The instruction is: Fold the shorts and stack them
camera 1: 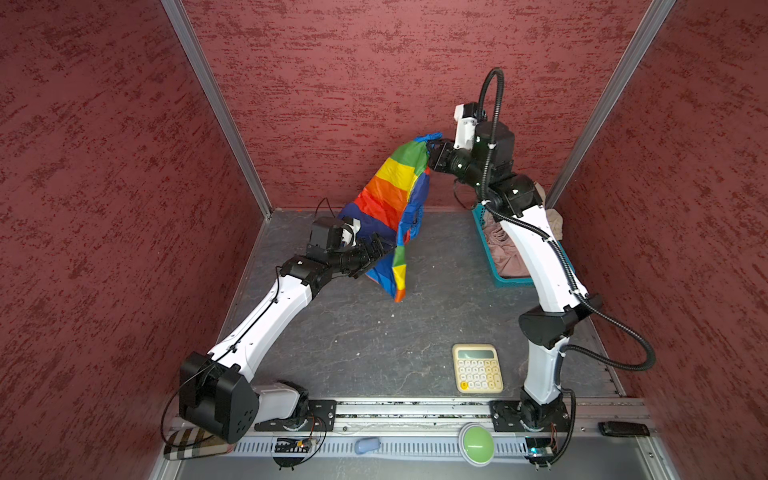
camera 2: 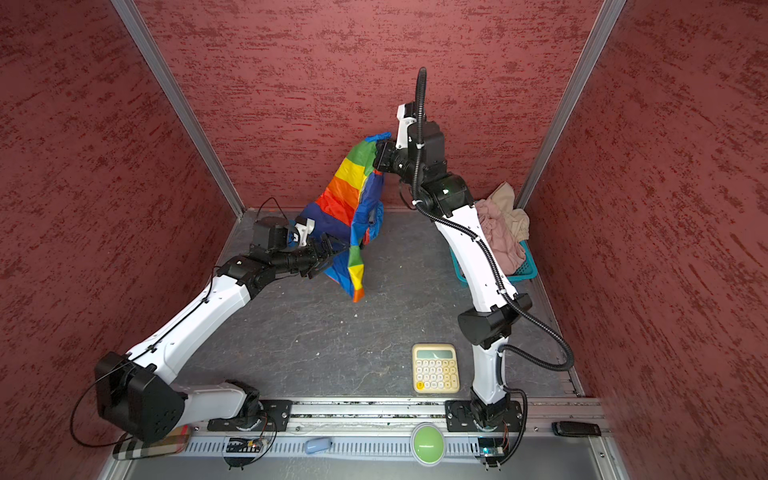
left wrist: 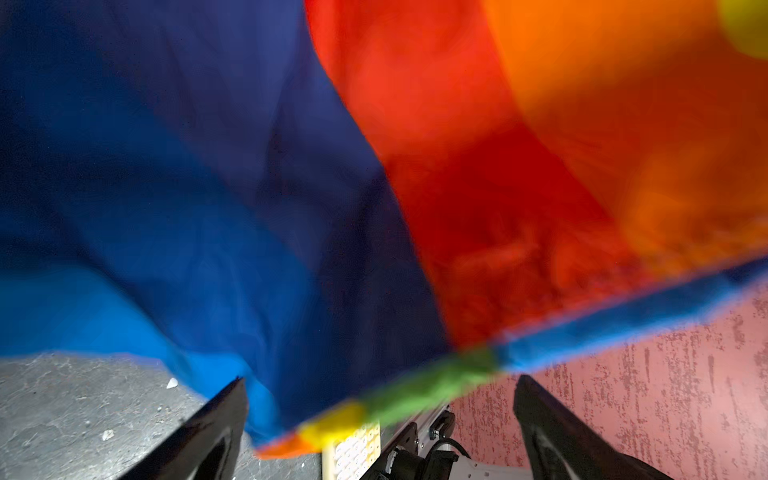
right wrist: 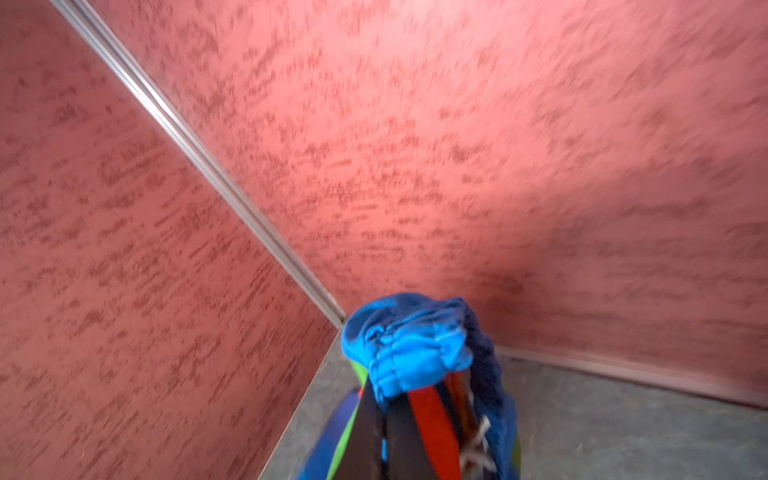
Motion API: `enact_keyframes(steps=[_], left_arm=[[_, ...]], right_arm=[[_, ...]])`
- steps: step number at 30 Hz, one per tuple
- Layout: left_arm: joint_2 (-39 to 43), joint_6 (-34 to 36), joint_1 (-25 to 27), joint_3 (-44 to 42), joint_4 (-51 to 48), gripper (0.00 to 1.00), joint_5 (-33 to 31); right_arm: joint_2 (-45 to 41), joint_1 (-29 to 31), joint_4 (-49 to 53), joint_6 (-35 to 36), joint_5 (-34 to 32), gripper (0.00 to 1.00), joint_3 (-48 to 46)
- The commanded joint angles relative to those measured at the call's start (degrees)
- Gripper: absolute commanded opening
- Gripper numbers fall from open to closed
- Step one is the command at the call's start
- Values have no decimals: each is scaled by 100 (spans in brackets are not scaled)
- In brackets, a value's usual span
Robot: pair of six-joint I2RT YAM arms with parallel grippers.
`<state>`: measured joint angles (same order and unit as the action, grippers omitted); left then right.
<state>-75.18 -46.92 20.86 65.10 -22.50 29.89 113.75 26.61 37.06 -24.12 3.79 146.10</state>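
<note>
Holding the rainbow shorts (camera 1: 390,195) up high near the far edge of the surface (camera 1: 374,345), my right tool (camera 1: 430,146) pinches their waist. My left tool (camera 1: 376,257) is wide open beside the hanging cloth.

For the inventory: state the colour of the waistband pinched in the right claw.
Bright blue; the waistband shows best in the right wrist view.

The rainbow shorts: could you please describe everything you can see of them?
The rainbow shorts are thin, soft fabric in green, yellow, orange, red and blue blocks. They hang lifted and creased, their gathered blue waistband pinched in the shut right end effector. The lower part drapes between the open jaws of the left end effector, not gripped.
</note>
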Motion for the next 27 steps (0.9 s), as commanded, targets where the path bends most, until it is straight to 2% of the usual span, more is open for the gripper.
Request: enact_keyframes(steps=[1, 4, 8, 14, 16, 19, 23, 25, 27], left_arm=[[-123, -45, 14, -223, 222, 99, -232], [-269, -308, 166, -165, 549, 99, -224], [-439, -390, 715, -3, 872, 99, -198], [-379, 770, 1151, -110, 475, 99, -698], [-429, 1373, 1482, -267, 400, 99, -1233], [-742, 1900, 1986, -370, 379, 99, -2206], [-1375, 2114, 2412, -360, 852, 99, -2969], [-1778, 2212, 2585, -98, 709, 99, -3486], [-2172, 2228, 2639, 109, 620, 99, -3747]], right_arm=[[403, -7, 881, 127, -117, 0, 95], [383, -7, 1011, 126, -91, 0, 81], [297, -7, 1029, 161, -173, 0, -66], [358, -76, 999, 178, -119, 0, -50], [384, -120, 958, 95, -38, 0, -31], [377, -148, 870, 7, 47, 0, -18], [367, -183, 829, -57, 163, 0, 15], [355, -204, 829, -79, 203, 0, 10], [332, -218, 846, -75, 223, 0, 12]])
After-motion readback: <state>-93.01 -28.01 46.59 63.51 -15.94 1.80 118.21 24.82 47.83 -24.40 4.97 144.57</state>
